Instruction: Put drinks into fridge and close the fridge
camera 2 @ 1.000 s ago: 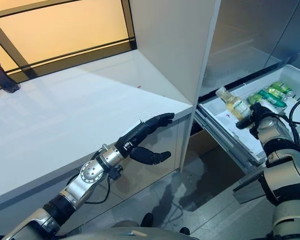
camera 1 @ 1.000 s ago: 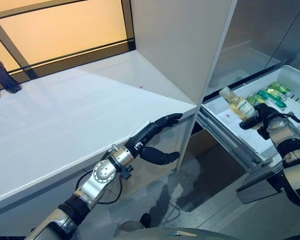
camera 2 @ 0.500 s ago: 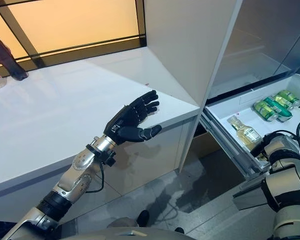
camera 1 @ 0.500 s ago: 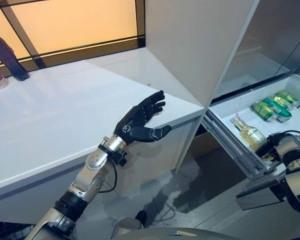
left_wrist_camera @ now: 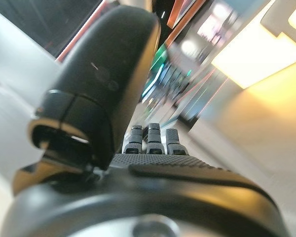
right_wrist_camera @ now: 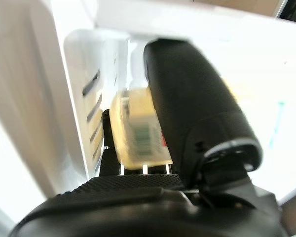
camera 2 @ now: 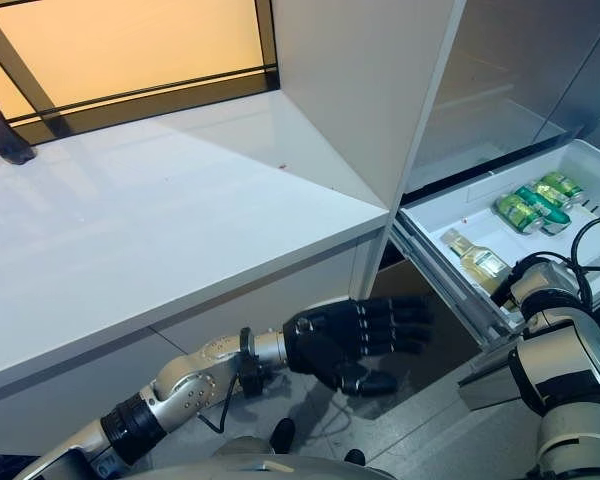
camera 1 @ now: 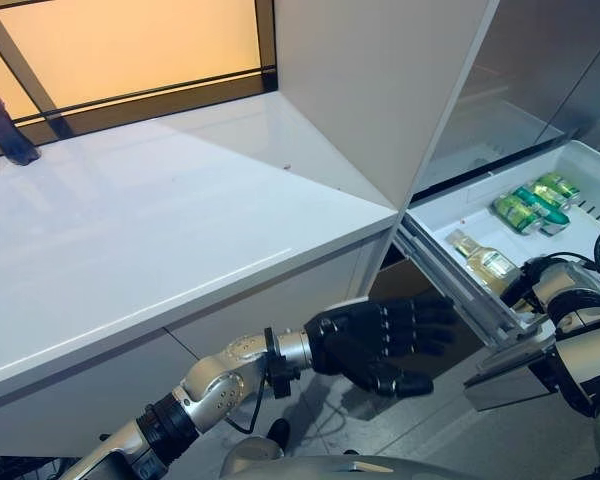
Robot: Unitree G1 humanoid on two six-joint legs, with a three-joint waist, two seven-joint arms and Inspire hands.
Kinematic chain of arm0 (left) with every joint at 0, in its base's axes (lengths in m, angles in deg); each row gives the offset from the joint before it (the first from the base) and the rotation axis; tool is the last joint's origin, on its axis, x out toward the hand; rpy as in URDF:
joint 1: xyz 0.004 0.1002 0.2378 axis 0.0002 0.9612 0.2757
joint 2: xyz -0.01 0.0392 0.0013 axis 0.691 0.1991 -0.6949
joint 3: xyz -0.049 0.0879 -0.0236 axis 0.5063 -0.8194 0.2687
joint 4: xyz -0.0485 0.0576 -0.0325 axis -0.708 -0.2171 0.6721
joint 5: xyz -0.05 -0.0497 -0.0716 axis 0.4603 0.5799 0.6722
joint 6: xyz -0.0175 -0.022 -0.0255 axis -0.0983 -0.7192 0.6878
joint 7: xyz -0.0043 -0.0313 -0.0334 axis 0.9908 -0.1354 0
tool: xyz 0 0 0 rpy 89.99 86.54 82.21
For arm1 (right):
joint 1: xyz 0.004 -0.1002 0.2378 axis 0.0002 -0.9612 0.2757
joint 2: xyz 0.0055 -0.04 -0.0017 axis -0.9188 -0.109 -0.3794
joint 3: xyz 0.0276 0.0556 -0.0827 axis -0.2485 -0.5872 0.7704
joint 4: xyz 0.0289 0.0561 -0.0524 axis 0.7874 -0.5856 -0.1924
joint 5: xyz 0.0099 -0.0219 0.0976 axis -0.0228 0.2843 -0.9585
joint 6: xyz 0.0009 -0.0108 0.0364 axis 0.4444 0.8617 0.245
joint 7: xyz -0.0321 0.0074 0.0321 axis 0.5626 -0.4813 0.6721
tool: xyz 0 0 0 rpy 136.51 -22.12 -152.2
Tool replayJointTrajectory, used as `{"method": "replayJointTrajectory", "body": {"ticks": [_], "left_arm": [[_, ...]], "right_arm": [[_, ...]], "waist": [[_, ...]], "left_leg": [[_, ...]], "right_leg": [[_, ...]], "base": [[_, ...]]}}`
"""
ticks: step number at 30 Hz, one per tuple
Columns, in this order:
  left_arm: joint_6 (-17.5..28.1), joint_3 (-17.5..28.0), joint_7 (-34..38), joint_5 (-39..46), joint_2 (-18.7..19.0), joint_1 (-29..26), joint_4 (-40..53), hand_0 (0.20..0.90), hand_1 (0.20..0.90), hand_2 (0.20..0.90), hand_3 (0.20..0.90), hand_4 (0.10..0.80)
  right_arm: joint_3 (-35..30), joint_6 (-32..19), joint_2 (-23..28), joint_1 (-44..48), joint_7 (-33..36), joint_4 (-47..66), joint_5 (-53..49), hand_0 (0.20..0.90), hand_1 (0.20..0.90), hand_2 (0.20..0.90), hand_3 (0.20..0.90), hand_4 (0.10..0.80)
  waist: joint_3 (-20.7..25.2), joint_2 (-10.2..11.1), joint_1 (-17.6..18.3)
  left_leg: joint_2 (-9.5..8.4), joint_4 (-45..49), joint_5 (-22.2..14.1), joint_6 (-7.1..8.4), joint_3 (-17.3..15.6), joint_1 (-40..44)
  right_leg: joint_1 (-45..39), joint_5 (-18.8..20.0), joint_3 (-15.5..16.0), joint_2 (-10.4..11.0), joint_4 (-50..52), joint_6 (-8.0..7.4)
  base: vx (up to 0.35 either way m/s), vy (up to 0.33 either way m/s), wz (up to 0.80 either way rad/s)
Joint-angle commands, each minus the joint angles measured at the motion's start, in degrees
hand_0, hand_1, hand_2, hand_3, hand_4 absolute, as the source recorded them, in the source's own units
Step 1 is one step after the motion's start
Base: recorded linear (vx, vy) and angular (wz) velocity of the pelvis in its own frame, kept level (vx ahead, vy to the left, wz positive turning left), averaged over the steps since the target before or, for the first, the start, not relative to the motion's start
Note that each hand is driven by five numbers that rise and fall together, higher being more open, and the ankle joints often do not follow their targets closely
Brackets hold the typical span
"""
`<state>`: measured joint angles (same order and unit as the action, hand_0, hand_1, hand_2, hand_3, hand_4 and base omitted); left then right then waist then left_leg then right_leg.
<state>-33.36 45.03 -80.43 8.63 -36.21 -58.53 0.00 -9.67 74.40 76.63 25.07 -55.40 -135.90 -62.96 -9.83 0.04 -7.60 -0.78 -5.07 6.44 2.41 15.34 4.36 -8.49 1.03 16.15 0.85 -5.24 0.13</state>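
Right eye view shows a clear glass bottle of pale yellow drink (camera 2: 472, 259) lying on its side on the floor of the white pull-out fridge drawer (camera 2: 450, 214), neck pointing toward the drawer's back left corner; the drawer stands pulled out from the fridge body. Three green drink cans (camera 2: 535, 203) lie side by side further back in the same drawer, well apart from the bottle. The right hand (camera 2: 526, 283) sits at the drawer's front rim, just beside the bottle's base; in the right wrist view the thumb (right_wrist_camera: 197, 103) lies across a yellowish labelled bottle (right_wrist_camera: 138, 129) that sits against the palm, with the white slotted drawer wall (right_wrist_camera: 84, 103) close behind; whether the fingers are closed round the bottle or merely rest beside it cannot be told. The left hand (camera 2: 348, 340) hangs in the air below the edge of the white countertop (camera 2: 150, 220) and in front of the drawer rails, palm sideways, fingers straight and spread, thumb out, holding nothing; the left wrist view confirms straight fingers (left_wrist_camera: 150, 139). A tall white cabinet panel (camera 2: 350, 90) stands between countertop and fridge; a dark purple bottle (camera 2: 2, 130) stands at the countertop's far left edge beside the orange-lit window (camera 2: 120, 45).
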Motion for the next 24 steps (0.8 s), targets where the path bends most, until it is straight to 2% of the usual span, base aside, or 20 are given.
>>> {"method": "replayJointTrajectory", "body": {"ticks": [1,8,13,16,18,19,20,21,24], "left_arm": [[4.15,1.92,-2.11,7.79,-3.62,-4.9,4.03,0.9,0.9,0.9,0.9,0.8],[2.84,2.5,1.37,2.24,-3.16,-4.78,1.75,0.9,0.9,0.9,0.9,0.8],[7.7,2.19,7.31,-9.55,0.04,-2.99,-4.08,0.9,0.9,0.9,0.9,0.8],[12.08,4.01,13.64,-13.8,1.42,-0.2,-10.83,0.9,0.9,0.9,0.9,0.8],[15.43,6.91,16.86,-19.1,1.88,3.4,-16.82,0.9,0.9,0.9,0.9,0.8],[15.81,7.08,16.78,-19.45,1.84,3.69,-17.38,0.9,0.9,0.9,0.9,0.8],[18.16,8.75,18.31,-22.16,1.48,5.89,-21.43,0.9,0.9,0.9,0.9,0.8],[19.0,9.45,18.47,-22.97,1.24,6.76,-22.8,0.9,0.9,0.9,0.9,0.8],[24.02,10.77,21.72,-29.76,0.5,9.22,-29.65,0.9,0.9,0.9,0.9,0.8]], "right_arm": [[5.3,-1.07,-1.48,5.16,-4.04,-0.83,-2.91,0.9,0.9,0.9,0.9,0.8],[4.42,-3.45,-0.85,6.83,-3.42,0.92,-7.47,0.9,0.9,0.9,0.9,0.8],[2.79,-6.43,1.07,8.25,0.62,4.35,-15.09,0.9,0.9,0.9,0.9,0.8],[-1.1,-9.02,2.65,7.53,7.05,11.88,-22.1,0.9,0.9,0.9,0.9,0.8],[-6.03,-13.16,4.31,5.08,16.86,20.73,-29.83,0.9,0.9,0.9,0.9,0.8],[-6.53,-12.44,4.39,4.82,16.86,21.54,-29.89,0.9,0.9,0.9,0.9,0.8],[-10.4,-16.17,5.32,3.34,23.36,26.86,-32.07,0.9,0.9,0.9,0.9,0.8],[-11.57,-16.76,5.67,2.66,24.7,28.55,-32.6,0.9,0.9,0.9,0.9,0.8],[-17.11,-23.32,7.45,0.58,31.98,33.36,-33.47,0.9,0.9,0.9,0.9,0.8]], "waist": [[-1.27,-0.24,-0.4],[-2.47,-0.51,0.19],[-2.41,-0.78,0.84],[-1.83,-0.62,1.34],[-1.11,-0.12,2.0],[-1.03,-0.06,2.0],[-0.48,0.29,2.5],[-0.26,0.44,2.62],[0.7,1.07,3.3]], "left_leg": [[0.23,0.75,-2.67,-1.31,-8.79,-1.89],[0.27,0.58,-2.43,-1.43,-9.75,-2.79],[-0.06,0.45,-2.72,-1.97,-10.36,-2.42],[-0.31,0.48,-3.2,-2.3,-10.64,-1.82],[-0.34,0.52,-3.78,-2.53,-11.36,-1.05],[-0.34,0.52,-3.85,-2.54,-11.43,-0.95],[-0.35,0.54,-4.36,-2.68,-11.86,-0.4],[-0.35,0.53,-4.51,-2.71,-12.02,-0.21],[-0.52,0.46,-5.32,-2.97,-12.61,0.64]], "right_leg": [[3.38,-1.39,-4.55,0.61,4.85,-0.75],[4.53,-0.61,-5.38,0.9,4.43,-1.03],[4.84,-0.18,-6.48,0.89,4.26,-1.2],[4.86,-0.12,-7.62,0.76,4.39,-1.36],[4.67,-0.14,-8.54,0.54,4.54,-1.45],[4.62,-0.17,-8.62,0.52,4.55,-1.45],[4.41,-0.27,-9.29,0.33,4.62,-1.51],[4.3,-0.29,-9.55,0.26,4.61,-1.53],[3.93,-0.35,-10.77,-0.02,4.54,-1.7]], "base": [[-0.146,0.004,0.01],[-0.086,0.013,-0.03],[-0.049,0.042,-0.06],[-0.001,0.048,-0.14],[0.027,0.027,-0.31],[0.04,0.014,-0.18],[0.036,0.006,-0.06],[0.046,0.008,-0.13],[0.029,0.016,-0.19]]}}
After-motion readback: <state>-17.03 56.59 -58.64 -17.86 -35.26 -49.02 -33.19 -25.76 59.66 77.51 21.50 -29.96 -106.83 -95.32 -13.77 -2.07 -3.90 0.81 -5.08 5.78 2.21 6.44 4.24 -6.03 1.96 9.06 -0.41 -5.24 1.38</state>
